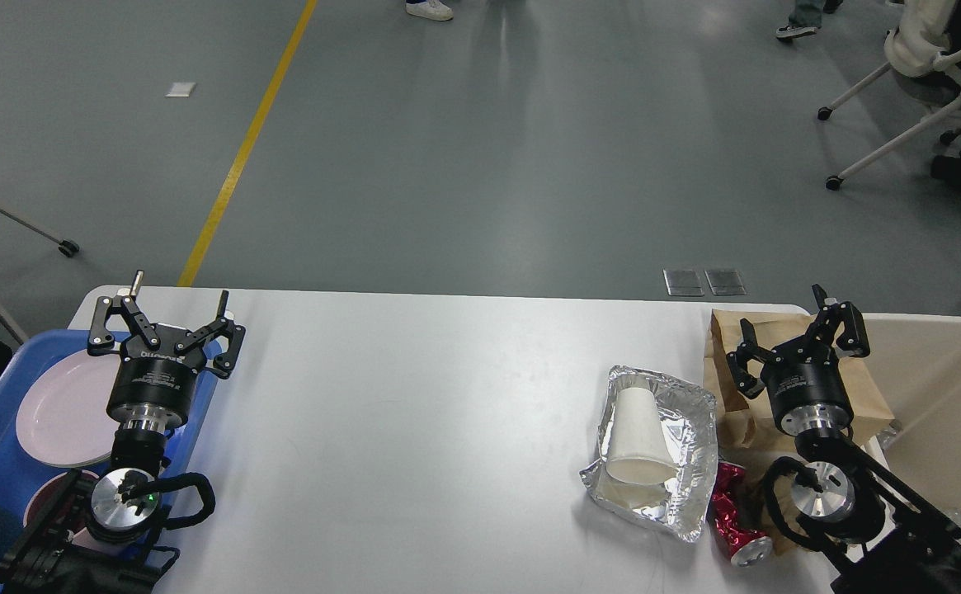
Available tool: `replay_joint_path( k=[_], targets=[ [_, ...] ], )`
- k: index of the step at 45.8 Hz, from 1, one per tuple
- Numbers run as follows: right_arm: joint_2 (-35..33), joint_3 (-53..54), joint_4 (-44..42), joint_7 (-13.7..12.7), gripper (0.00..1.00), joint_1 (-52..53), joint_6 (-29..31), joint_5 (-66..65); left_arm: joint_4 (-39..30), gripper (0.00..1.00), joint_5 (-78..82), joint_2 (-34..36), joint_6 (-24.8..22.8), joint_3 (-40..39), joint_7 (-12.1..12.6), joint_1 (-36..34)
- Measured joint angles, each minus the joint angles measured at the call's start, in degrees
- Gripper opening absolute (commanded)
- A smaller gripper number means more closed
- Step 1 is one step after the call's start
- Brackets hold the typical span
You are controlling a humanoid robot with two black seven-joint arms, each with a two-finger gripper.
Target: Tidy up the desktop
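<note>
The crushed can is lying beside the cup in foil; both grippers, left and right, are hanging open and empty, and the cup is likely rolling off if the foil is being grabbed.

Left arm: enters at 7 o'clock, wrist upright.
Left claw: fingers spread wide, pointing to 12 o'clock, holding nothing.
Right arm: enters at 5 o'clock.
Right claw: fingers parted, holding nothing.

An open lab or office hall; a wide grey floor carries a yellow line. Wheeled office chairs stand far right; people's shoes show at the far edge.
</note>
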Motion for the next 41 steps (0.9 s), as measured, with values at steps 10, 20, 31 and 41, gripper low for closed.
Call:
replay_joint_path(
  k=[10,20,31,41],
  targets=[
    [0.0,0.0,0.0,0.0,1.00,0.0,0.0,0.0,0.3,0.96,-0.3,0.3,-0.5,2.1,-0.1,0.0],
    [0.0,0.0,-0.2,0.0,1.00,0.2,0.0,0.0,1.2,0.96,-0.3,0.4,-0.8,2.4,0.0,-0.2],
    [0.0,0.0,-0.4,0.0,1.00,0.2,0.0,0.0,3.4,0.96,0.2,1.0,-3.5,2.4,0.4,-0.8],
    [0.0,-0.1,-0.4,0.0,1.00,0.2,0.0,0.0,4.1,0.96,0.3,3.7,-5.4,2.4,0.6,-0.4]
  ],
)
